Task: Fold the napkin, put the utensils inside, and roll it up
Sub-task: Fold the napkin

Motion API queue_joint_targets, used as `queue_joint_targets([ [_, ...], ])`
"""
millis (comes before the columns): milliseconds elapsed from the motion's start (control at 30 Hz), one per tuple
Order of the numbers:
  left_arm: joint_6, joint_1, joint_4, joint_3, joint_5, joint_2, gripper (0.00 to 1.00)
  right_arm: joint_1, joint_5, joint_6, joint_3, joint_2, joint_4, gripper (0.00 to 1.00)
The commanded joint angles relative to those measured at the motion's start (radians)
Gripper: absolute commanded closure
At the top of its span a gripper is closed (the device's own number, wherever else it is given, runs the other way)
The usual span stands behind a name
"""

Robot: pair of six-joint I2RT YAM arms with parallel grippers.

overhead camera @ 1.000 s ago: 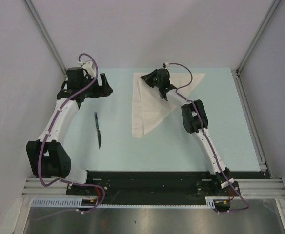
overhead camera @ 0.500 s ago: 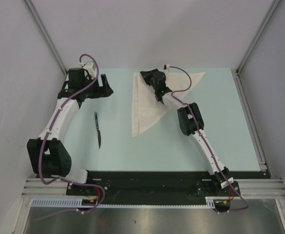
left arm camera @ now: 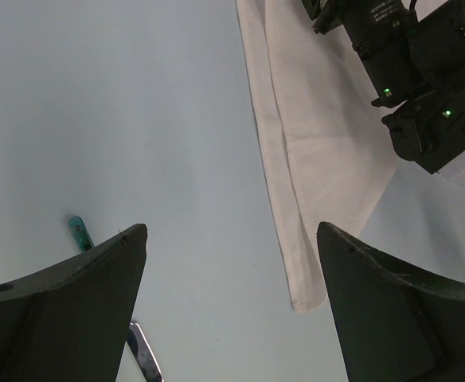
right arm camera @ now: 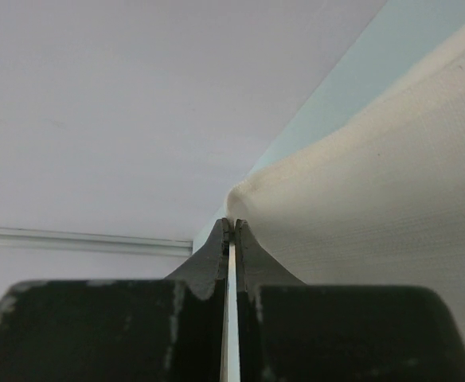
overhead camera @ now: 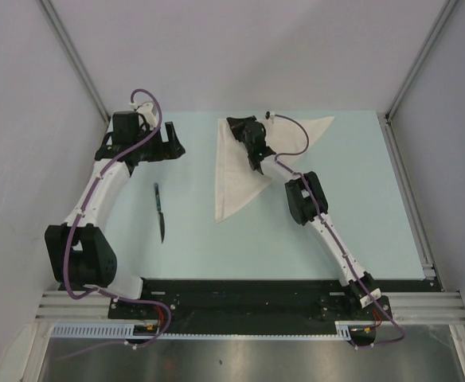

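Note:
The white napkin (overhead camera: 236,171) lies partly folded on the pale blue table, with a long point toward the near side and a far right corner (overhead camera: 322,126). My right gripper (overhead camera: 255,151) is shut on a fold of the napkin (right arm camera: 376,199) and holds it lifted at the cloth's far left corner. The dark knife (overhead camera: 160,211) lies on the table left of the napkin, and its blade (left arm camera: 143,354) shows in the left wrist view. My left gripper (overhead camera: 170,142) is open and empty at the far left, above the table, with the napkin (left arm camera: 312,159) ahead of it.
The pale blue table top (overhead camera: 216,247) ends at a black rail (overhead camera: 240,290) on the near side. Grey walls and metal posts (overhead camera: 77,60) stand on both sides. The right arm's elbow (overhead camera: 302,199) hangs over the table right of the napkin.
My right gripper has moved only slightly, with the napkin fold still in it. The left arm and the knife have not moved.

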Motion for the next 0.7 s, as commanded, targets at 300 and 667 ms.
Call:
queue_joint_targets([
  [300,0.017,0.005,0.02,0.034,0.022,0.01,0.08,0.008,0.004,-0.018,0.072,0.016,0.033,0.46],
  [667,-0.009,-0.198,0.038,0.002,-0.036,0.062,0.09,-0.061,-0.27,-0.21,-0.15,-0.269,0.096,0.22],
])
